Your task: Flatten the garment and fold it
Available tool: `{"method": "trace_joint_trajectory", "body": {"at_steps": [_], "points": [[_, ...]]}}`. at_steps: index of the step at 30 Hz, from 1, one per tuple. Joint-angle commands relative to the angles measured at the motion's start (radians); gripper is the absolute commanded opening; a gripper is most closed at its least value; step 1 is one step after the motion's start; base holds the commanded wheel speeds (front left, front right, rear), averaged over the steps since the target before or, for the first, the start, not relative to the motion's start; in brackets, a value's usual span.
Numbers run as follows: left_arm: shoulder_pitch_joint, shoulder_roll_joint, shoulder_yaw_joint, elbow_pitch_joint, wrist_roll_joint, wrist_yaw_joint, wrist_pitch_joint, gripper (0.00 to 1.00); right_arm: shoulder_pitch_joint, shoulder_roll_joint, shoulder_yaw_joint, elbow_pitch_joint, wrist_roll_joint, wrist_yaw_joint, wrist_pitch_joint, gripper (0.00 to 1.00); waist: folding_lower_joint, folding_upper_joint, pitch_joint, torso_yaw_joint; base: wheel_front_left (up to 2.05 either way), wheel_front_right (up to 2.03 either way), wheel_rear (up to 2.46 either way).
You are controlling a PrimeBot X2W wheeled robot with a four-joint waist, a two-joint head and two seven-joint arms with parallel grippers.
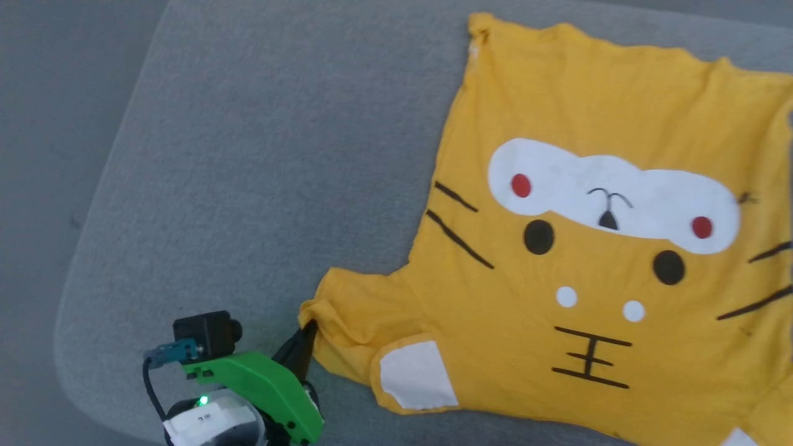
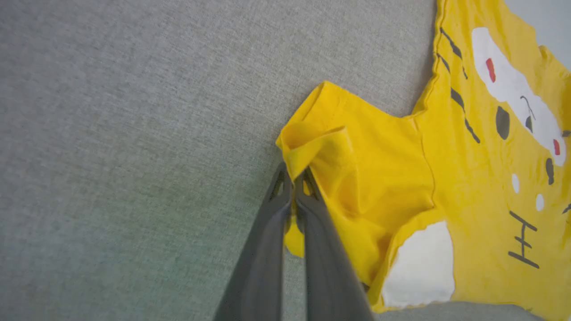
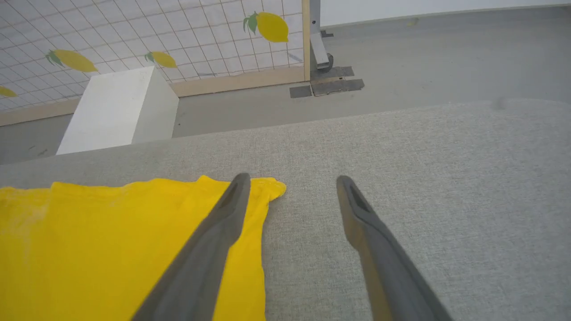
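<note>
The mustard-yellow T-shirt [image 1: 595, 248] lies print-up on the grey cushion, with white patches, red dots, black nose and stripes showing. Its near-left sleeve [image 1: 347, 322] is bunched and folded over. My left gripper [image 1: 308, 330] is shut on that sleeve's edge; in the left wrist view the gripper [image 2: 294, 176] pinches a lifted fold of the sleeve [image 2: 321, 147]. My right gripper [image 3: 290, 185] is open, hovering above a corner of the garment [image 3: 111, 240], one finger over the yellow cloth, the other over bare cushion.
The grey cushion [image 1: 260, 155] stretches wide to the left of the shirt, its rounded edge near the left. Beyond the cushion in the right wrist view stand a white box [image 3: 116, 109], a lemon-print gridded panel [image 3: 178, 35] and grey floor.
</note>
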State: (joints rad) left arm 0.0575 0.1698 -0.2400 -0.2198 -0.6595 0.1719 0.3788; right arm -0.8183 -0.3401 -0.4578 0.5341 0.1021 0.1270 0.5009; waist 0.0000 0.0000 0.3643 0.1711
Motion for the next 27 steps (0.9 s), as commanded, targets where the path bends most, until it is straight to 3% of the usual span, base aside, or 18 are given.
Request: {"method": "trace_joint_trajectory", "body": {"at_steps": [1,11,13,16,17,21,27], "points": [[-0.018,-0.006,-0.007,-0.011,0.009,-0.009,-0.007,0.00,-0.028,-0.009,-0.014,0.011,-0.023,0.004,0.031,1.00,0.0000,0.0000,0.107,0.104,0.00,0.00,0.00],[-0.030,-0.034,-0.051,-0.067,0.021,-0.028,-0.043,0.00,-0.120,-0.026,-0.093,-0.026,-0.166,0.004,0.292,0.98,0.0000,0.0000,0.216,0.172,0.00,0.00,0.00],[-0.031,-0.036,-0.054,-0.068,0.022,-0.029,-0.048,0.00,-0.126,-0.039,-0.095,-0.029,-0.187,0.004,0.333,0.54,0.0000,0.0000,0.228,0.174,0.00,0.00,0.00],[-0.036,-0.038,-0.056,-0.063,0.022,-0.030,-0.053,0.00,-0.143,-0.076,-0.073,0.000,-0.206,0.004,0.354,0.23,0.0000,0.0000,0.236,0.175,0.00,0.00,0.00],[-0.038,-0.041,-0.056,-0.058,0.018,-0.031,-0.055,0.00,-0.146,-0.088,-0.058,0.012,-0.212,0.004,0.354,0.02,0.0000,0.0000,0.235,0.172,0.00,0.00,0.00],[-0.034,-0.040,-0.050,-0.037,0.011,-0.027,-0.056,0.00,-0.095,-0.074,-0.011,-0.055,-0.202,0.004,0.303,0.00,0.0000,0.0000,0.200,0.144,0.00,0.00,0.00],[-0.027,-0.023,-0.036,-0.017,0.012,-0.019,-0.053,0.00,0.021,-0.101,0.019,-0.087,-0.094,0.004,0.064,0.00,0.0000,0.0000,0.115,0.097,0.00,0.00,0.00]]}}
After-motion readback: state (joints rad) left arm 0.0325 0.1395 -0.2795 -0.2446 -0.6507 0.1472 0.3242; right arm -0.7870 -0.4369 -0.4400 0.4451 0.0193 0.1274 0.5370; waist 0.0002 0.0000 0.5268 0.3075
